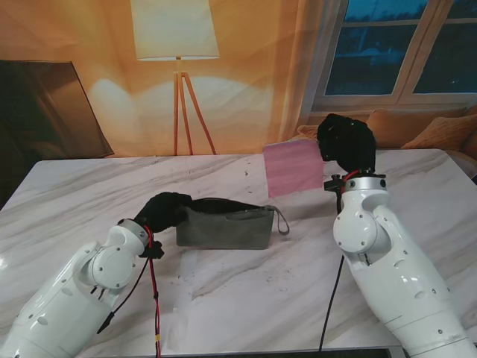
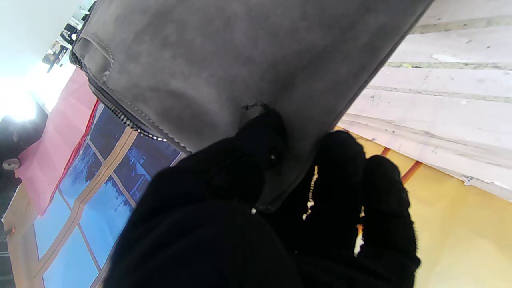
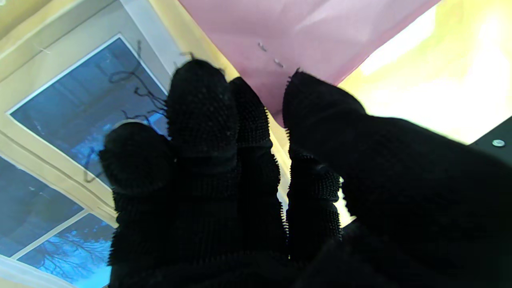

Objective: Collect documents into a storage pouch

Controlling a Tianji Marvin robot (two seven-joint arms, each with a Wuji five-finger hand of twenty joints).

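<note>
Pink sheet (image 1: pixel 294 167) pinched in right hand (image 1: pixel 346 142), lifted beyond the pouch (image 1: pixel 226 227); left hand (image 1: pixel 165 211) grips the pouch's end — bring the sheet's lower edge squarely over the zip mouth

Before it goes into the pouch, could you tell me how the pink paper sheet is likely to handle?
The pink paper sheet, pinched by the right hand, looks thin and light, so probably floppy. It may buckle against the grey fabric pouch that the left hand grips.

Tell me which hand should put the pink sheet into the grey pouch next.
The right hand: it already pinches the pink sheet in the air. The left hand grips the end of the grey pouch.
</note>
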